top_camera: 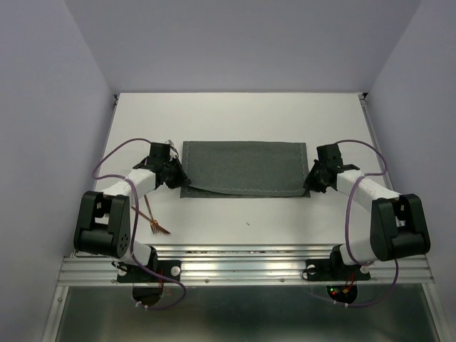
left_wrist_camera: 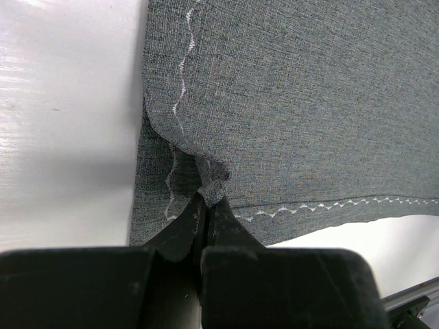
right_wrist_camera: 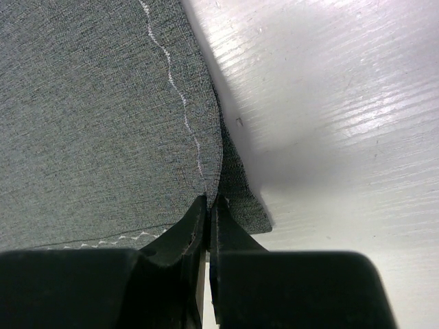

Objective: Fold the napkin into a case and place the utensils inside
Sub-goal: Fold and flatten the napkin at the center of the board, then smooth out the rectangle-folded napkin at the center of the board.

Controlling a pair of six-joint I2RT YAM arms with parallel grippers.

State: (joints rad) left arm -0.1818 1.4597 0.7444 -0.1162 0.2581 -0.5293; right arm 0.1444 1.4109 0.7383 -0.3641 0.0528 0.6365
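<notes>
Napkin lay long axis crosswise; left claw, right claw each clamped on its near corner, one either end.

White table carries napkin and utensils

We see room to pass over white tabletop beyond grey-green stitched cloth napkin. Nr-L: copper-brown metal fork in way; purple cables loop both sides.

One napkin, two utensils — both near left hand
</notes>
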